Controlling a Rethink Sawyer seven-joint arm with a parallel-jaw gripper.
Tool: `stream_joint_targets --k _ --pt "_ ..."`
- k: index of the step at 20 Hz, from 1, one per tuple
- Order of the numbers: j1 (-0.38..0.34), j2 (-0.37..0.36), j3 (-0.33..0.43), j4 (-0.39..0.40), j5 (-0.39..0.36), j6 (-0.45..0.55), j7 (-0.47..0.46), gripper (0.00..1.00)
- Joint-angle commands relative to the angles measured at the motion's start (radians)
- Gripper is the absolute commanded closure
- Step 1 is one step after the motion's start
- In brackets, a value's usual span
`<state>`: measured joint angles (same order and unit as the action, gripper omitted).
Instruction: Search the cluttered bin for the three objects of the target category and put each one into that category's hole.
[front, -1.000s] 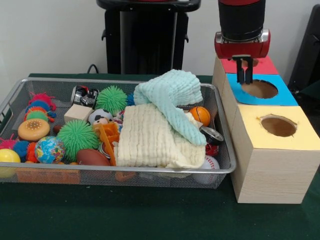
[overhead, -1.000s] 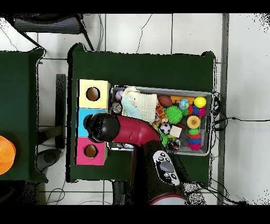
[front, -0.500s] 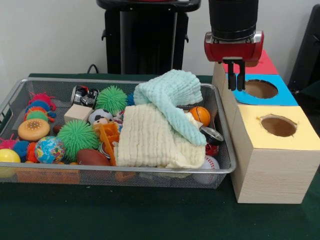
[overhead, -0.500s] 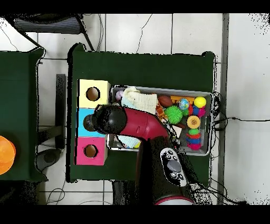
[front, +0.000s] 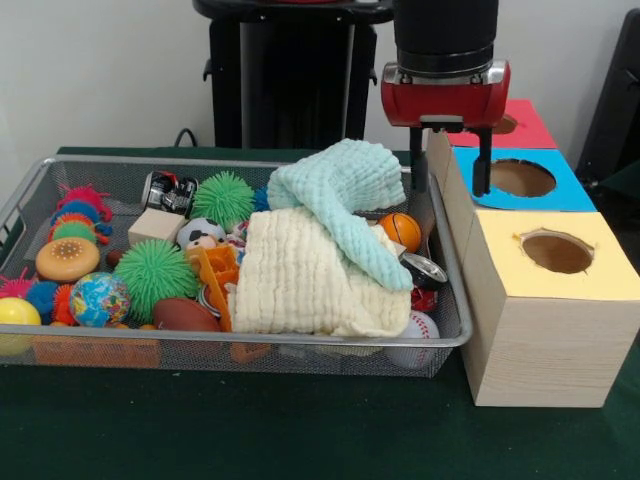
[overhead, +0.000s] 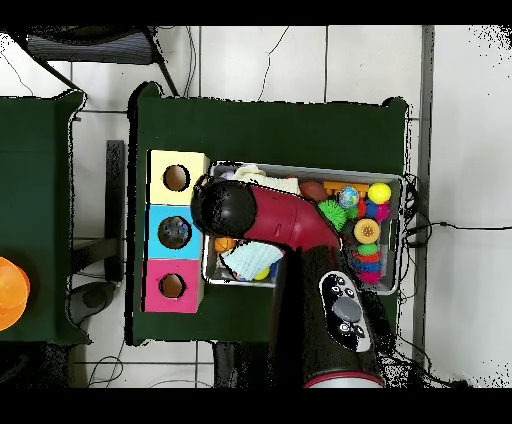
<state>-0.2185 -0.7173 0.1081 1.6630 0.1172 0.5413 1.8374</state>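
Bin (front: 445, 330) crowded with toys and cloths, gripper (front: 450, 185) empty, fingers apart, straddling bin edge beside blue-topped box (front: 560, 190).

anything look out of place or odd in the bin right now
Yes: two waffle-weave cloths, one cream and one mint green, lie heaped over the toys at the silver wire-mesh bin's box end, hiding what's underneath. The open end effector holds nothing.
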Motion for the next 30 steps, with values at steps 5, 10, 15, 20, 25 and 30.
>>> stream_joint_targets --k 5,10,15,20,25,30 --pt "-0.051 0.037 0.003 -0.066 -0.074 0.153 0.016 0.0" --pt "-0.061 0.027 0.014 -0.057 -0.092 0.131 0.011 1.0" --pt "-0.053 0.026 0.011 -0.067 -0.103 0.157 0.019 1.0" --pt "-0.072 0.037 0.025 -0.101 -0.098 0.217 0.012 1.0" --pt "-0.083 0.027 0.035 -0.097 -0.116 0.198 -0.013 0.0" --pt "-0.089 0.029 0.036 -0.108 -0.116 0.236 -0.013 0.0"
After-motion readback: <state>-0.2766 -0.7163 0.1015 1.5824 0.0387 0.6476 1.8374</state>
